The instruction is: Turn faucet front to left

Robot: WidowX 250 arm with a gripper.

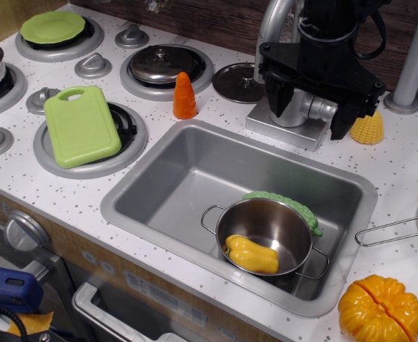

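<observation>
The silver-grey faucet [292, 107] stands on its square base plate [277, 130] behind the sink. Its gooseneck spout [269, 27] rises at the back left of its body. My black gripper [307, 117] hangs over the faucet with its jaws wide apart. One finger [274, 96] is at the left of the faucet body, the other [343, 121] at the right, past the lever's stub [321, 110]. The paddle end of the lever is hidden behind the gripper. The gripper is open and holds nothing.
The grey sink [187, 171] holds a steel pot [266, 228] with a yellow pepper [252, 254] and a green piece [284, 201]. Nearby are an orange carrot [185, 96], a dark lid [237, 82], yellow corn [369, 128], a grey pole [417, 57], an orange pumpkin [380, 308] and a green cutting board [80, 125].
</observation>
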